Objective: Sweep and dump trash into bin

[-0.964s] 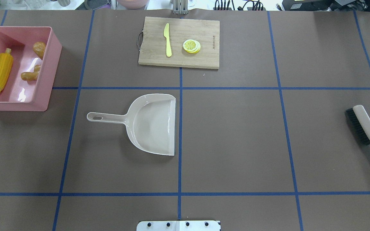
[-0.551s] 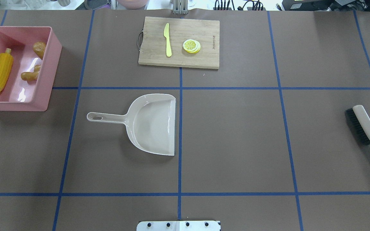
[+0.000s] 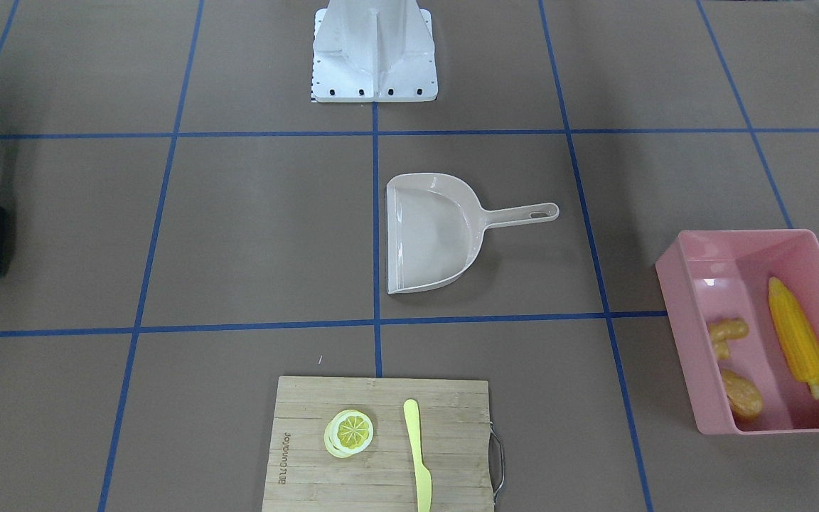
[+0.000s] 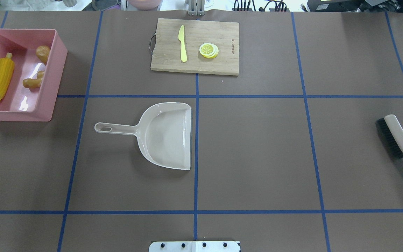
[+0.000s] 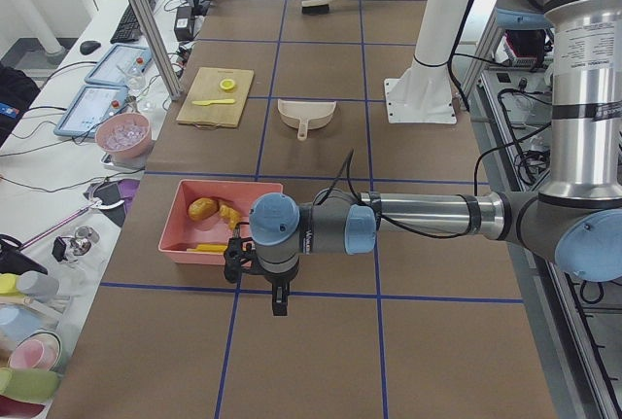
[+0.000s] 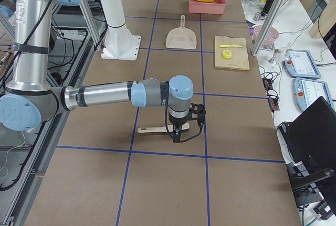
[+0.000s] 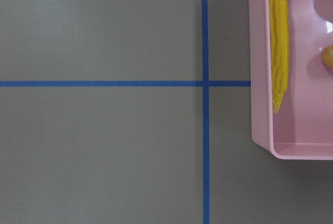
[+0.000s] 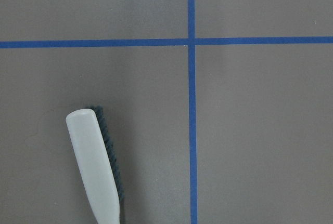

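Since the corn cob (image 4: 1, 81), the potato (image 4: 43, 53) and the ginger root (image 4: 33, 81) are all seen lying inside the pink bin (image 4: 56, 66), the dumping is judged to be done, and only a clean withdrawal is left. The corn cob is stretched along one long wall, and the other two pieces are bunched against the opposite wall. The bin itself is set at the robot's far left of the counter (image 4: 257, 157), well apart from the beige dustpan (image 4: 166, 134), which lies flat and empty near the middle.

The left gripper (image 5: 279, 300) is poised well above the height of the bin's walls, so it need not be raised before any sideways travel. The right gripper (image 6: 177, 135) hangs right over the brush (image 4: 395, 138) at the robot's far right, and no vertical lift is needed there either. The cutting board (image 4: 219, 35), with its pale knife (image 4: 182, 43) and lemon slice (image 4: 208, 50), needs no attention.

Now the blind spots. Neither set of fingers is shown by the wrist cameras, and from the side views alone it cannot be told whether they are apart or together. The brush handle is cut off at the overhead frame's edge. The potato is half hidden by the bin wall.
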Available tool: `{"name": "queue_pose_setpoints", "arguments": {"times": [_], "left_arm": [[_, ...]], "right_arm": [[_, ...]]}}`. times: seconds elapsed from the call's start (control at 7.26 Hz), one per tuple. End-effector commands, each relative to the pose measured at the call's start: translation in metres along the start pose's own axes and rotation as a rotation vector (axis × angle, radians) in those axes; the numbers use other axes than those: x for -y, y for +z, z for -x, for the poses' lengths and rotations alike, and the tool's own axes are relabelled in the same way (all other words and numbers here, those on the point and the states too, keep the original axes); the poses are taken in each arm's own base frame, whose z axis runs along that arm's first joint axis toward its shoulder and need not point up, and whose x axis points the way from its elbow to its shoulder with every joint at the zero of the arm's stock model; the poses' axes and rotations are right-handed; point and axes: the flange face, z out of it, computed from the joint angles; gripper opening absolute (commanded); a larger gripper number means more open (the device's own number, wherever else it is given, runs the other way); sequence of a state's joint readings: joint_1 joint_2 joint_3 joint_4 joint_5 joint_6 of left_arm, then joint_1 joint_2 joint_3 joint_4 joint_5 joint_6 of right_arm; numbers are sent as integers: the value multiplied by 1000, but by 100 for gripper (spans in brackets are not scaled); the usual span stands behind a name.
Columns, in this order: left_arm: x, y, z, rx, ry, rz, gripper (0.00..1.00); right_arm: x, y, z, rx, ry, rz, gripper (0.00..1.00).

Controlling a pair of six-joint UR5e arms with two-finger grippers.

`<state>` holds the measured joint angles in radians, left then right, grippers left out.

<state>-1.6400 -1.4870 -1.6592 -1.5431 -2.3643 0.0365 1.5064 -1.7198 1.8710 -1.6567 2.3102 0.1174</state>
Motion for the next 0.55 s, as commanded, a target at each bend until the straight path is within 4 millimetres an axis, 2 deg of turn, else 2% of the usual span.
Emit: {"name": "queue_pose_setpoints", "arguments": {"times": [0.0,0.14,0.41], "left_arm": [[1,5,7,7,24,10,99],[-6,13,15,5,10,22,98],[0,9,9,-2,13,13,98]], "right_arm": [[0,1,-1,-3,1,1,100],[0,1,-1,-2,2,2,100],[0,1,-2,-3,4,1,100]]}}
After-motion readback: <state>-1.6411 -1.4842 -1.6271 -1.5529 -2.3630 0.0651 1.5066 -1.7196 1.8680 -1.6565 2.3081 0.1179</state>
